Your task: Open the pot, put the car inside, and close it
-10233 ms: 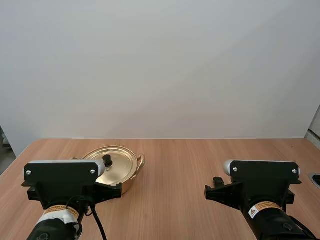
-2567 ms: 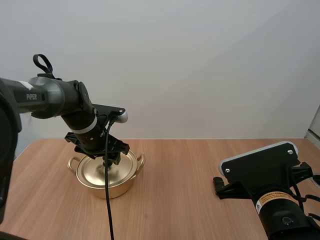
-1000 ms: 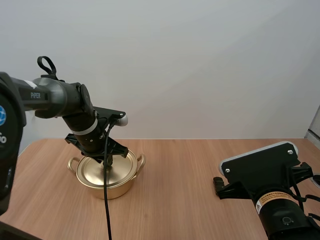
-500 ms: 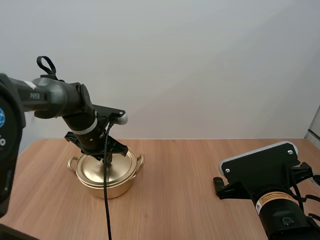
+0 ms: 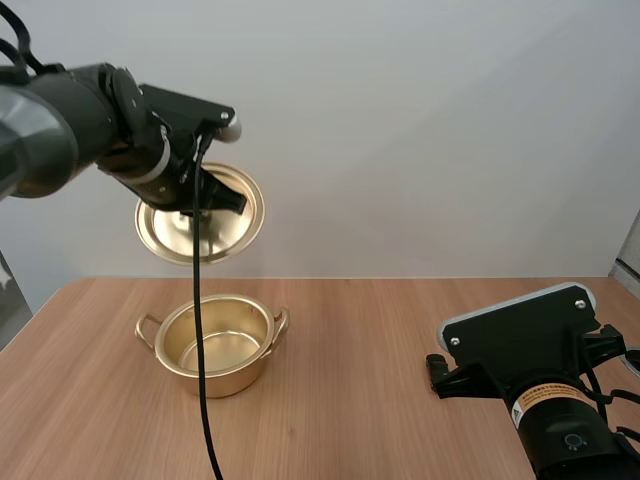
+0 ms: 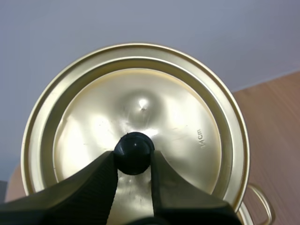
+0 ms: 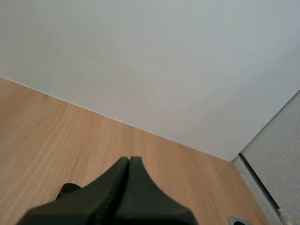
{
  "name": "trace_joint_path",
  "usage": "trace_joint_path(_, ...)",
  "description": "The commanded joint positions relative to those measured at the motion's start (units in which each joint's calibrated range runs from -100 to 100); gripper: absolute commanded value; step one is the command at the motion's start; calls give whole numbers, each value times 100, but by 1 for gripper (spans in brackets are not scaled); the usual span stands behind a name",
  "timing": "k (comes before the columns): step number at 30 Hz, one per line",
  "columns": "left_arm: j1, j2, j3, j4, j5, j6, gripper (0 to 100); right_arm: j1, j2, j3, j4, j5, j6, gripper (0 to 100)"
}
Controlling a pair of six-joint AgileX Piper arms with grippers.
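Observation:
The gold pot (image 5: 238,372) stands open on the left part of the wooden table (image 5: 370,330), and its inside looks bare. Its gold lid (image 5: 226,226) hangs tilted in the air well above it. My left gripper (image 5: 189,207) is shut on the lid's black knob. The left wrist view has the fingertips pinching that knob (image 6: 134,151) at the middle of the lid (image 6: 180,122), with a pot handle (image 6: 261,206) past the lid's edge. My right gripper (image 7: 129,162) is shut on nothing, low over the table's right side.
My right arm (image 5: 525,345) rests at the near right. A small dark object (image 7: 69,189) lies on the wood beside the right gripper; I cannot tell what it is. Bare wood (image 7: 56,136) stretches ahead to the wall.
My left gripper has lifted the lid off the pot and raised it high, tilting it. The pot stayed in place, now open. The right arm has risen a little and turned.

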Motion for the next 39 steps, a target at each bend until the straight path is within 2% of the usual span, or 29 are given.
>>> trace_joint_path(1,2,-292,-748,-22,-2,-21,0,-2,2,-6,0,10,2,0)
trace_joint_path(11,2,-1010,-2821,-764,143,-21,0,-1,2,-6,0,26,11,0)
trace_joint_path(18,2,-1242,-3986,-873,584,-46,0,-1,2,-77,0,10,48,0)
trace_joint_path(25,2,-1626,-4168,-969,713,-142,0,-1,99,-1392,193,628,1326,0)
trace_joint_path(30,2,-1847,-4168,-969,732,-142,0,26,374,-2391,338,1232,1312,0)
trace_joint_path(35,2,-2006,-4168,-969,829,-142,0,26,1410,-3115,401,2019,1258,0)
trace_joint_path(39,2,-2031,-4168,-969,872,-142,0,26,2645,-3605,1102,3245,149,0)
